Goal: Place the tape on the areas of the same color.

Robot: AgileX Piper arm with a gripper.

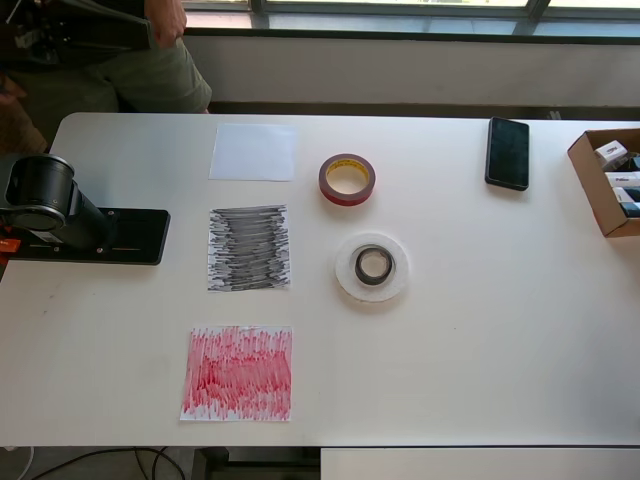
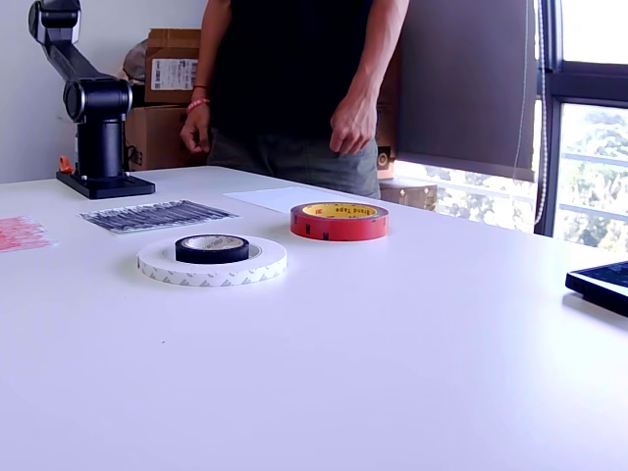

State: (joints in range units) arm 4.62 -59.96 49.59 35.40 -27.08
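Beside the black-scribbled sheet [image 1: 249,248], I see the black roll [image 1: 373,265] nested inside the white ring [image 1: 350,278], the red roll [image 1: 347,179] nearby; none is sorted, and my gripper shows at the top left of the overhead view.

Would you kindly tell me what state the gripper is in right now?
Gripper: it shows at the top left of the overhead view, but open or closed cannot be told.

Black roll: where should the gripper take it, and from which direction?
From straight above. The black roll lies flat inside the hole of the white ring, so its sides are partly fenced in. It stands taller than the ring in the exterior view; pinch that raised wall, one finger in the core and one outside, probably the safest hold. The gripper is at the top left of the overhead view.
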